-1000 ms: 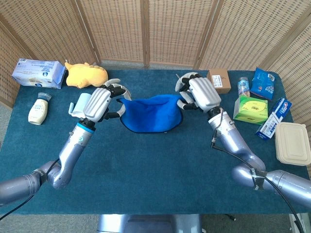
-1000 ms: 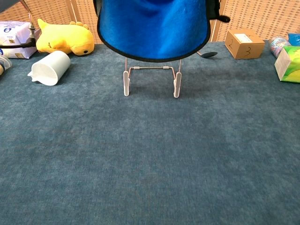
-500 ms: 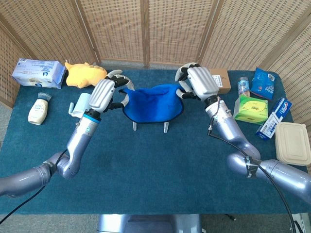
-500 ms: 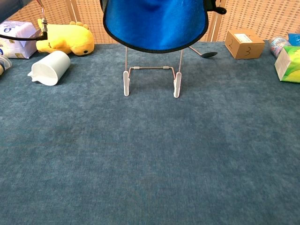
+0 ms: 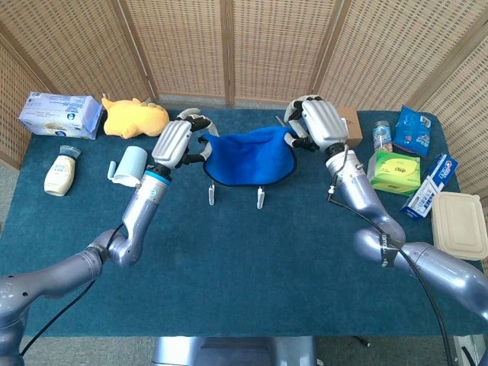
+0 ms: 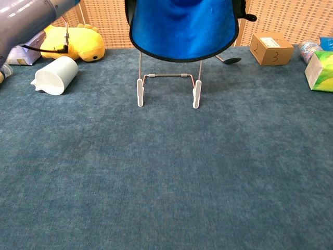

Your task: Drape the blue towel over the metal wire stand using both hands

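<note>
The blue towel [image 5: 250, 158] hangs stretched between my two hands, above the metal wire stand [image 5: 235, 197]. My left hand [image 5: 177, 142] grips its left edge and my right hand [image 5: 320, 126] grips its right edge. In the chest view the blue towel [image 6: 183, 28] fills the top centre and covers the upper part of the wire stand [image 6: 167, 88], whose two white feet rest on the carpet. Whether the cloth touches the stand's top bar is hidden. Only part of my left arm [image 6: 26, 18] enters the chest view.
A white cup [image 5: 130, 165] lies on its side left of the stand. A yellow plush toy [image 5: 134, 117], a tissue pack [image 5: 59, 114] and a bottle [image 5: 61, 171] sit far left. A cardboard box [image 5: 349, 122], green box [image 5: 395, 171], snack bags and a lidded container [image 5: 460, 224] stand at right.
Both hands have carried the towel farther back and to the right, over the stand. The stand's feet, hidden a second ago in the head view, now show below the towel.
</note>
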`<move>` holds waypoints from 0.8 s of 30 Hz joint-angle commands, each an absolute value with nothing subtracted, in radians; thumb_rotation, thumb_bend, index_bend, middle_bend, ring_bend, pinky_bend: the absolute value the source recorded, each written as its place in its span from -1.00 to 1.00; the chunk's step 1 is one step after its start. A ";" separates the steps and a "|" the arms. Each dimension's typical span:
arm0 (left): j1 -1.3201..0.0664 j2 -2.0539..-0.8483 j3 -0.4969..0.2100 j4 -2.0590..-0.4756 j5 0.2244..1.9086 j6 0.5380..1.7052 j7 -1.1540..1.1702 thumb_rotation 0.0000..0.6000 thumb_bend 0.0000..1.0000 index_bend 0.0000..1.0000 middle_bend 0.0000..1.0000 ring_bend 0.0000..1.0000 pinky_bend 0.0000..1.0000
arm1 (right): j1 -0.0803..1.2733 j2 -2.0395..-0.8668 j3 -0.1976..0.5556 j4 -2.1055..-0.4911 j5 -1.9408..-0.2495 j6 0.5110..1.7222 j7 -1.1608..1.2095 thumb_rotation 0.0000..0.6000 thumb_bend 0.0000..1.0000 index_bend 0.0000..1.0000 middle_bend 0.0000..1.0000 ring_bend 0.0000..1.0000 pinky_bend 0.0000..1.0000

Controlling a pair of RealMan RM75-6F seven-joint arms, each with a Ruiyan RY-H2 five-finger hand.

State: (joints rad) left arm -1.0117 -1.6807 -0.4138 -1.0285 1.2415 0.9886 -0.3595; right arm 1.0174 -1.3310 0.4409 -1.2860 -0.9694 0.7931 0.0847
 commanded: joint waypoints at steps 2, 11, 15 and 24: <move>-1.015 -1.691 -0.406 -1.007 1.249 0.992 -0.378 1.00 0.18 0.54 -0.04 -0.28 -0.69 | 1.017 -1.335 0.438 -1.280 -0.975 0.792 0.091 1.00 -0.29 1.00 -0.01 -0.38 -0.51; -0.999 -1.683 -0.400 -1.007 1.240 0.996 -0.381 1.00 0.18 0.54 -0.04 -0.28 -0.69 | 1.018 -1.348 0.431 -1.279 -0.985 0.796 0.095 1.00 -0.29 1.00 -0.01 -0.37 -0.51; -0.992 -1.678 -0.397 -1.010 1.236 0.996 -0.381 1.00 0.18 0.54 -0.04 -0.28 -0.69 | 1.019 -1.353 0.429 -1.282 -0.984 0.798 0.090 1.00 -0.29 1.00 -0.01 -0.37 -0.51; -0.983 -1.678 -0.392 -1.001 1.230 0.991 -0.385 1.00 0.18 0.54 -0.04 -0.28 -0.70 | 1.023 -1.368 0.426 -1.278 -0.979 0.801 0.082 1.00 -0.29 1.00 -0.01 -0.37 -0.51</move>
State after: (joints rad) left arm -0.9832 -1.6775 -0.3919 -1.0016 1.2300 0.9910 -0.3852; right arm 1.0229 -1.3675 0.4267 -1.2782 -0.9788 0.8003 0.0824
